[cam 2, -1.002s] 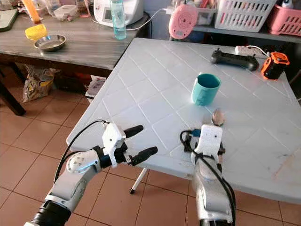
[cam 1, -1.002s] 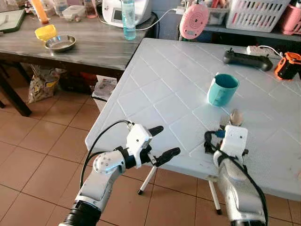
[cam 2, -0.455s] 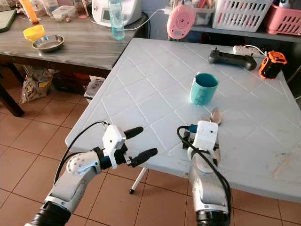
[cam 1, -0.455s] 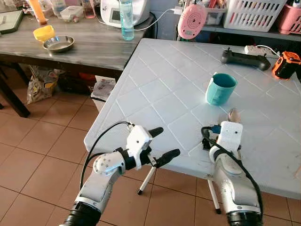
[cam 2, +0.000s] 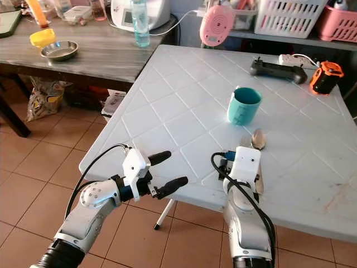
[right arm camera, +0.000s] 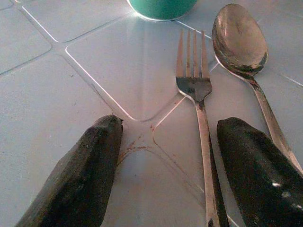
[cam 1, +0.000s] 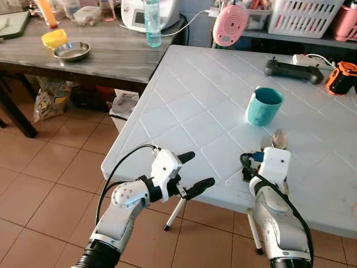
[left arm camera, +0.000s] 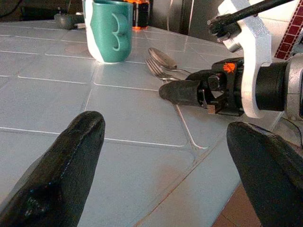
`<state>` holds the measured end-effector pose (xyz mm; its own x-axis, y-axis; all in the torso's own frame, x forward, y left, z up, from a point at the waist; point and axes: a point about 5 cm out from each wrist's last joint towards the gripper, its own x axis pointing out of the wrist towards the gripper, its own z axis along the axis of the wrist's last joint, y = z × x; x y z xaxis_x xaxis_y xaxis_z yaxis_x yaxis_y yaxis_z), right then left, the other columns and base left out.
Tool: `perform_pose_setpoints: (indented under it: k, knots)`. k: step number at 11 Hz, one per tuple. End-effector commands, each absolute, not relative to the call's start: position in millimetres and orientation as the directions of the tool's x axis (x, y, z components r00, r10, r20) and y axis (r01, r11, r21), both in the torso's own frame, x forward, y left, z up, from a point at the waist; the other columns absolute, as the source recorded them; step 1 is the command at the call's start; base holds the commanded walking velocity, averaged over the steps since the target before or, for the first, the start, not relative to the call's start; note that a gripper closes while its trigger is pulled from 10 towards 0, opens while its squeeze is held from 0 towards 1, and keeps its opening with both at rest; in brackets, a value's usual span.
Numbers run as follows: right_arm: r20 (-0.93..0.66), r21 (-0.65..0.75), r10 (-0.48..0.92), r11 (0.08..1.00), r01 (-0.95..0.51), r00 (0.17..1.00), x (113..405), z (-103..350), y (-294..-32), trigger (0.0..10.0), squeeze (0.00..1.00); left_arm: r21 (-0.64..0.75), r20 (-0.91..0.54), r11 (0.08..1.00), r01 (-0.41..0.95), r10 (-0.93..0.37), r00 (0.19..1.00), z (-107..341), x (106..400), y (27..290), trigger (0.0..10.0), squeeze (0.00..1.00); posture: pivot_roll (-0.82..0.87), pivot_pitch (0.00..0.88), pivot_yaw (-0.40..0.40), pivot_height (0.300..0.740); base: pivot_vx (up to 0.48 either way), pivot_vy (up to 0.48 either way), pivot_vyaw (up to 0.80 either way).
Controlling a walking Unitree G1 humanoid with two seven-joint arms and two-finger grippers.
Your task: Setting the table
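White table (cam 1: pixel 195 106) holds unlabelled teal mug (cam 1: pixel 263 105), fork (right arm camera: pixel 196 90), spoon (right arm camera: pixel 239 40).

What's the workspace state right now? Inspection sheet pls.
Surface: white table, tile-patterned top, faint reddish stain near the front edge.
Job's things: teal mug upright; fork and spoon flat side by side before the mug.
Clutter: black controller, orange device at the far edge.
Grippers: right gripper open, low over the fork handle; left gripper open, over the table's front edge.
Cables: black cable looping along the left arm.
Surroundings: wooden side table with steel bowl, bottle; tiled floor.
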<state>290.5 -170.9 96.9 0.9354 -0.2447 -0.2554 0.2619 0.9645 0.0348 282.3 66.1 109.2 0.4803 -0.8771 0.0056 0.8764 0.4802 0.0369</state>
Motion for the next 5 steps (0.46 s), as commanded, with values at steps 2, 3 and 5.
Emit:
perform_pose_setpoints:
  k: [2, 3, 5]
  knots:
    - [-0.308, 0.032, -0.273, 0.954, 0.297, 0.911, 280, 85, -181, 10.0, 0.00, 0.050, -0.012, 0.464, 0.884, -0.885, 0.465, 108, 280, 64, 10.0, 0.00, -0.02, 0.105, 0.000, 0.740, 0.000, 0.000, 0.00]
    - [-0.310, 0.030, -0.287, 0.950, 0.311, 0.906, 278, 84, -185, 10.0, 0.00, 0.051, -0.016, 0.463, 0.885, -0.886, 0.464, 108, 280, 64, 10.0, 0.00, -0.02, 0.106, 0.002, 0.740, 0.000, 0.000, 0.00]
    - [-0.311, 0.026, -0.313, 0.941, 0.337, 0.898, 274, 83, -192, 10.0, 0.00, 0.052, -0.020, 0.460, 0.887, -0.887, 0.461, 107, 280, 64, 10.0, 0.00, -0.03, 0.109, 0.007, 0.740, 0.000, 0.000, 0.00]
